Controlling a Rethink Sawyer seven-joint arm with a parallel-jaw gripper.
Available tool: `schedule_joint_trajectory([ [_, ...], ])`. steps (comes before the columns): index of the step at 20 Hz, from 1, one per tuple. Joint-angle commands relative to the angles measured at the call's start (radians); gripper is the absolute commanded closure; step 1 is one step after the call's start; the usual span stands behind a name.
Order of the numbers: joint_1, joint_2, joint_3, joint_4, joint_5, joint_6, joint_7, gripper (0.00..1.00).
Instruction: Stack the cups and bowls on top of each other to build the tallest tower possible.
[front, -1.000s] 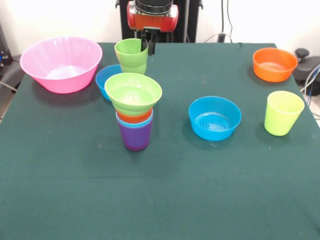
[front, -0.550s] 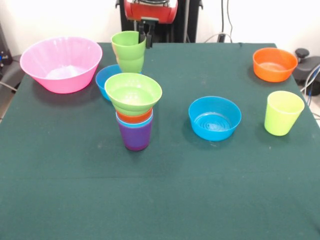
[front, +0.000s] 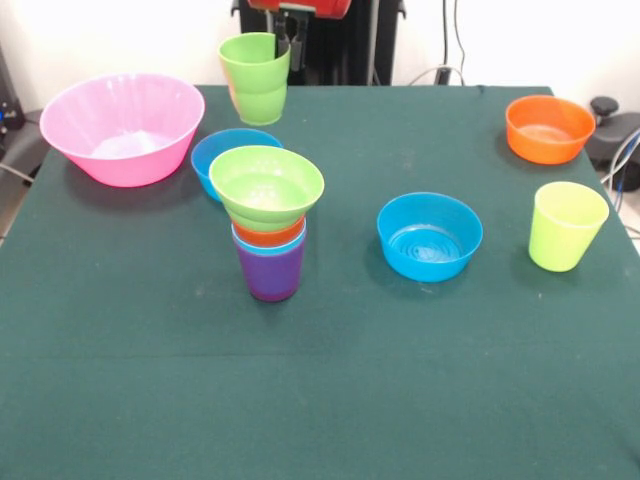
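While the claw (front: 287, 42) pinches the stepped green plastic cup (front: 255, 78) aloft behind the four-piece nested tower (front: 268, 225), two blue bowls, orange bowl, pink bowl and yellow-green cup remain unstacked.

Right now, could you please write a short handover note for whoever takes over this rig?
Gripper: shut on the stepped green cup, held in the air at the far edge.
Tower: purple cup at the base, then light blue, orange, and the green bowl on top.
Loose on the table: pink bowl, two blue bowls, orange bowl, yellow-green cup.
Left: seat the held cup, then add the rest.
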Motion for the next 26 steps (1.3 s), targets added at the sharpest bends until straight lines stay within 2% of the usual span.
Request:
schedule_joint_trajectory([
  [1, 0.023, 0.017, 0.061, -0.071, 0.045, 0.136, 0.036, 1.00],
  [9, 0.041, 0.065, 0.066, -0.158, 0.063, 0.166, 0.055, 1.00],
  [14, 0.051, 0.125, 0.068, -0.254, 0.068, 0.218, 0.060, 1.00],
  [26, 0.093, 0.191, 0.049, -0.371, 0.087, 0.293, 0.082, 1.00],
])
